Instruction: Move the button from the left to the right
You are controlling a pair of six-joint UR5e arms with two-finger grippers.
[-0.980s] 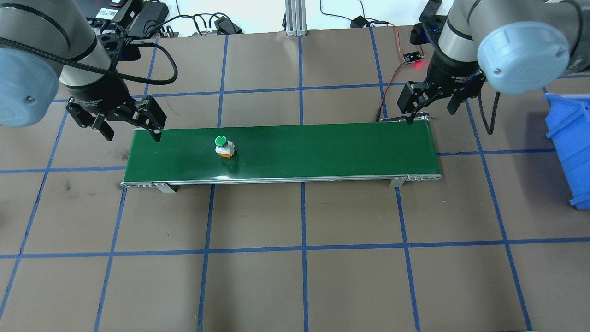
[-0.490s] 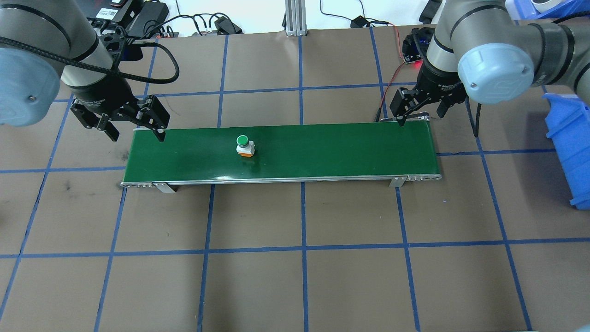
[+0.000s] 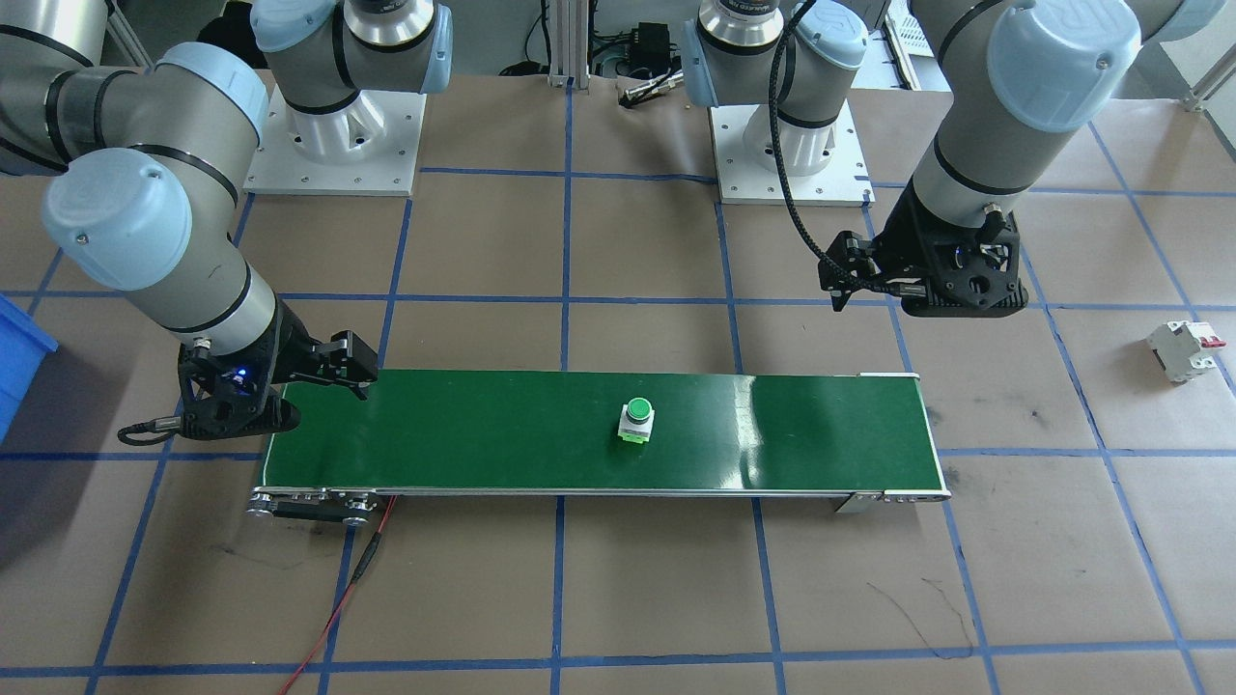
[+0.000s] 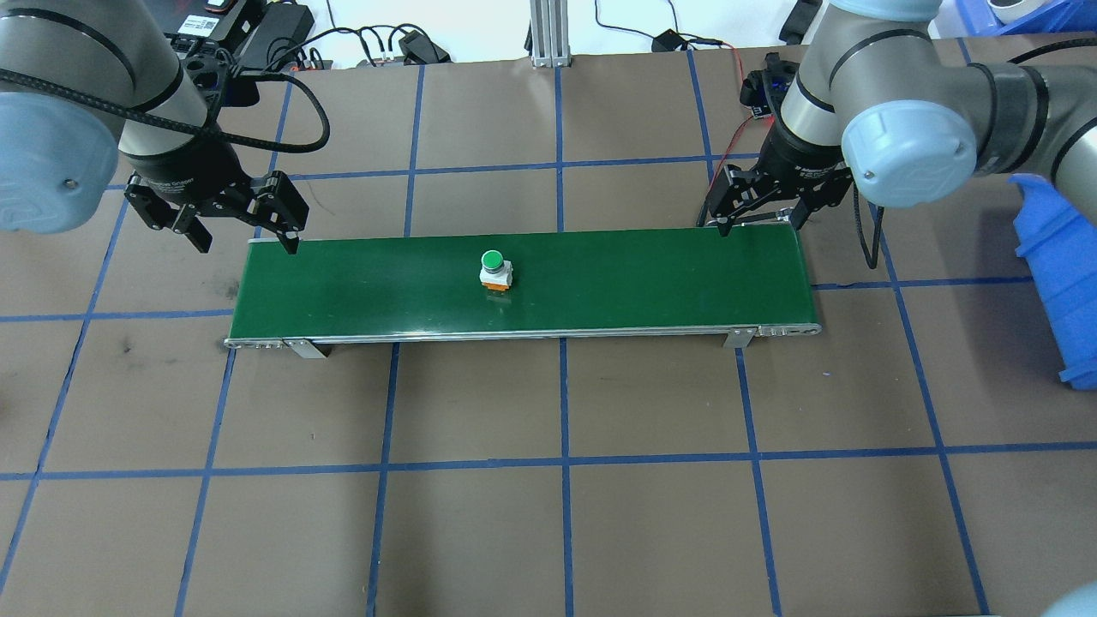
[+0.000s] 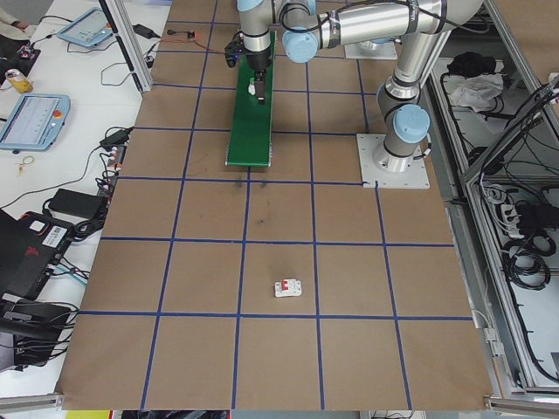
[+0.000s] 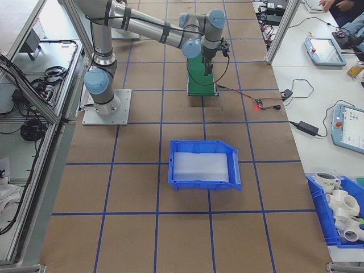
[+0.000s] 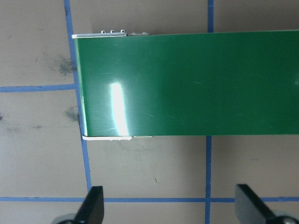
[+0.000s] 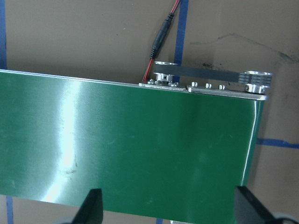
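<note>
Front-facing: button (image 3: 636, 419) sits upright on the green conveyor belt (image 3: 483, 430), roughly mid-length, green cap up. Right gripper (image 3: 350, 372) hangs over the belt's end on this view's left, by the back edge. Left gripper (image 3: 838, 280) is up and behind the belt's other end, well clear of it. White circuit breaker (image 3: 1184, 349) with a red tab lies on the table (image 3: 657, 598) far off beyond the left arm. Red wire (image 3: 340, 598) trails from the belt's motor end.

Overhead: button (image 4: 494, 270) near the belt's (image 4: 643, 283) middle, closer to the far edge. Left gripper (image 4: 248, 233) over the belt's left far corner – jaws apart, nothing between them. Right gripper (image 4: 761, 223) at the right far corner – jaws also apart, empty. Blue bin (image 4: 1058, 274) at the right edge of the table.

Exterior left: belt (image 5: 251, 131) runs away from the camera; breaker (image 5: 288, 287) alone on the paper in the foreground. Button too small to make out.

Exterior right: blue bin (image 6: 203, 164) in the foreground, belt (image 6: 200, 82) behind it.

Left wrist: fingertips (image 7: 96, 205) wide apart, over bare table just beside the belt's (image 7: 196, 84) end. No button in frame.

Right wrist: fingertips (image 8: 93, 205) wide apart over the belt's (image 8: 117, 140) pulley end, red wire (image 8: 161, 42) behind it.
</note>
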